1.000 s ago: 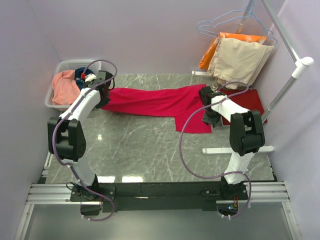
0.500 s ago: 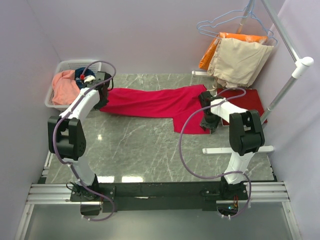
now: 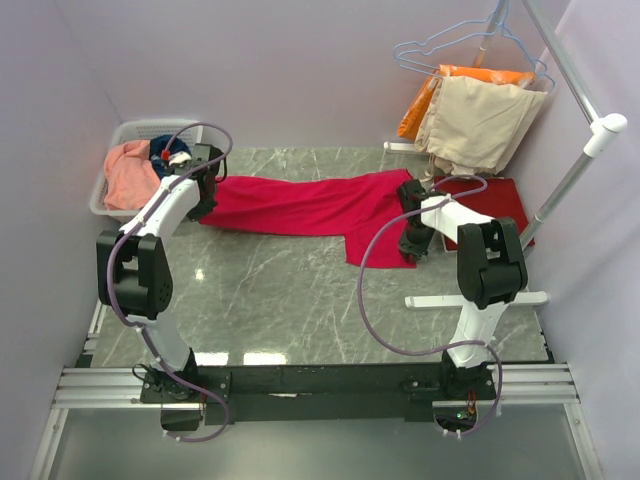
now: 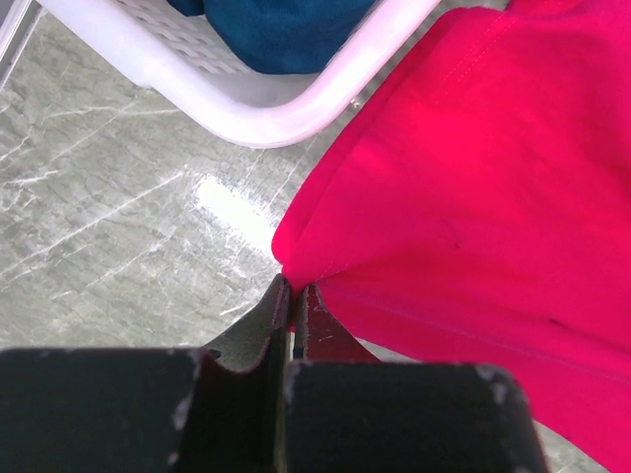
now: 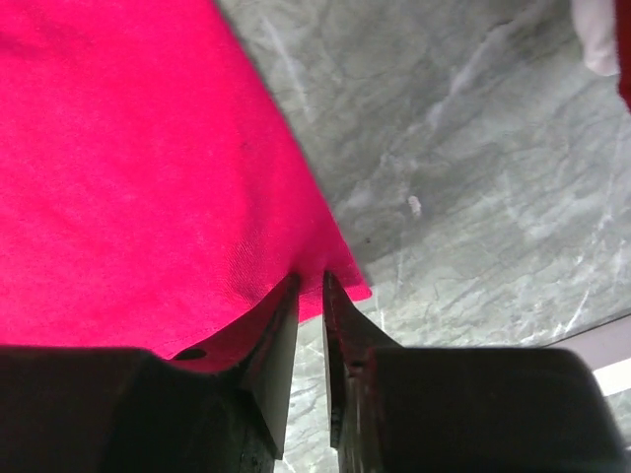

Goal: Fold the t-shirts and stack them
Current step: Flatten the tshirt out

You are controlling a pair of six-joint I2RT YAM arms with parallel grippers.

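Observation:
A bright crimson-red t-shirt (image 3: pixel 300 205) lies stretched across the back of the marble table. My left gripper (image 3: pixel 203 203) is shut on its left edge beside the basket; in the left wrist view the jaws (image 4: pixel 294 291) pinch a fold of the red cloth (image 4: pixel 473 177). My right gripper (image 3: pixel 408 248) is slightly open at the shirt's lower right corner (image 5: pixel 148 168), the hem between its jaws. A darker red t-shirt (image 3: pixel 500 200) lies at the right behind my right arm. A salmon-pink t-shirt (image 3: pixel 128 170) and a dark teal-blue t-shirt (image 3: pixel 160 143) lie in the basket.
A white plastic basket (image 3: pixel 112 140) stands at the back left; its rim (image 4: pixel 266 108) is close to my left gripper. Beige and orange garments (image 3: pixel 470 110) hang on wire hangers at the back right. A white rack pole (image 3: pixel 585 150) and its foot (image 3: pixel 470 298) stand at the right.
My right gripper has moved leftward and a little nearer, down to the shirt's lower right corner. The left gripper has stayed by the basket.

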